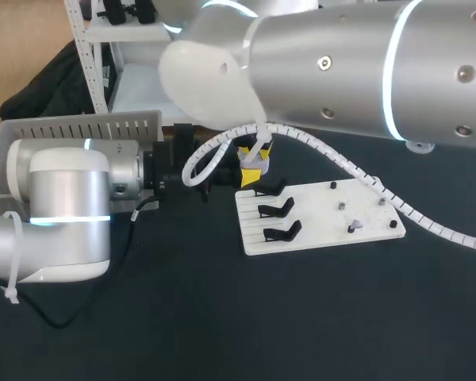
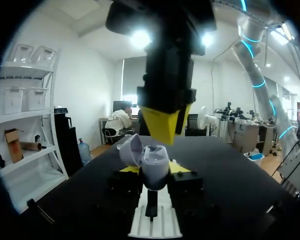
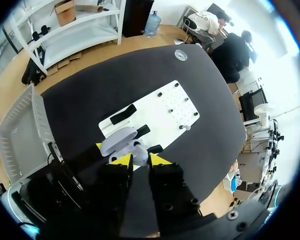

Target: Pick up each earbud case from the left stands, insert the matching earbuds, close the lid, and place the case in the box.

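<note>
Left claw [image 2: 154, 169] clamped the open earbud case [image 2: 155, 161]; right claw [image 2: 162, 125] hovered directly above, grip indiscernible. A vertical descent, seating the earbud gently, seemed advisable.

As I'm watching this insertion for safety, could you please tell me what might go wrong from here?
1. The right hand sits directly over the open earbud case held in the left hand; pressing down off-centre could knock its raised lid or tip the case out.
2. The right arm's white cable loop hangs near the black stands and might snag.
</note>
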You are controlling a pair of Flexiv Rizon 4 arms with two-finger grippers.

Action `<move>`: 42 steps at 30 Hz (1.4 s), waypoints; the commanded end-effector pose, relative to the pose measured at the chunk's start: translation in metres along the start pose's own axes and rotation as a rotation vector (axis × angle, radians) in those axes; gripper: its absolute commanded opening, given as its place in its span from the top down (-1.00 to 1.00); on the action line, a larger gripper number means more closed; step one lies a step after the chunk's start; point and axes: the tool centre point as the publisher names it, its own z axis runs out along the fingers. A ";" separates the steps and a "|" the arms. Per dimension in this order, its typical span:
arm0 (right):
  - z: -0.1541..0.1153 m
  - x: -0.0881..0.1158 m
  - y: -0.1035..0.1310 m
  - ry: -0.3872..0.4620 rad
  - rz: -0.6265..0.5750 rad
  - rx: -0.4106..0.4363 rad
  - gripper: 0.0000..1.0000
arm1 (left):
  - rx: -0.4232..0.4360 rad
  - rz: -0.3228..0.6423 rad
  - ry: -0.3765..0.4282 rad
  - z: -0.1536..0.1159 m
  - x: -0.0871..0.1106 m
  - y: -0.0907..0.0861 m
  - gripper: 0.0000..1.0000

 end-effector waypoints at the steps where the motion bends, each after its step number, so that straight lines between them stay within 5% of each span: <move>1: 0.001 0.000 0.002 0.001 0.002 0.000 1.00 | -0.005 0.002 -0.003 0.000 0.000 -0.001 1.00; 28: 0.010 -0.003 0.005 0.029 0.010 0.013 1.00 | -0.005 0.002 -0.003 0.000 0.000 -0.001 1.00; 29: 0.010 -0.003 0.005 0.030 0.008 0.012 0.80 | -0.005 0.002 -0.003 0.000 0.000 -0.001 1.00; 30: 0.010 -0.002 0.005 0.031 0.006 0.011 0.25 | -0.005 0.002 -0.003 0.000 0.000 -0.001 1.00; 34: 0.010 -0.002 0.005 0.032 0.004 0.011 -0.36 | -0.005 0.002 -0.003 0.000 0.000 -0.001 1.00; 42: -0.011 0.013 -0.015 -0.002 -0.011 -0.062 -0.37 | -0.005 0.002 -0.003 0.000 0.000 -0.001 1.00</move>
